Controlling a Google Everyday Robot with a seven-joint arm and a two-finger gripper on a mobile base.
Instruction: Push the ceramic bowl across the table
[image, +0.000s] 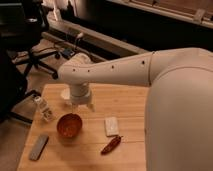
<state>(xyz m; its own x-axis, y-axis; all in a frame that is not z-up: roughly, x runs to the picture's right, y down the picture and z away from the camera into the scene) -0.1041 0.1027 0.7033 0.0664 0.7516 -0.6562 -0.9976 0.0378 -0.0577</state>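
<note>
Ceramic bowl (69, 125): glossy orange-red, round, shallow, upright, opening up. On left half of light plank-strip wooden desk (131, 153), between middle and near edge.

Gripper (82, 104): pointing down from thick white wrist, over desk just behind bowl's far rim. Touching bowl or just apart: cannot tell. Jaws: spread part open.

White arm (125, 75): reaching in from right, running leftward above far part of desk, bending down at wrist. Large white rounded body of robot filling right side of view, covering right part of desk.

White cup (65, 94): small, behind and left of wrist, partly hidden by it, near far-left part of desk.

Small clear bottle (44, 108): pale cap, standing slightly tilted, left of bowl, near left edge, apart from bowl.

Flat grey oblong object (38, 147): lying flat at near-left corner, long side angled, in front of and left of bowl, not touching it.

White rectangular block (111, 126): lying flat right of bowl, about level with it, clear gap between.

Red chili-shaped object (111, 144): lying flat just in front of white block, slanted, near front edge; touching block or not: cannot tell.

Black office chair (31, 35) with wheeled base on floor beyond left-far side of desk. Dark background behind, long pale ledge running diagonally.
</note>
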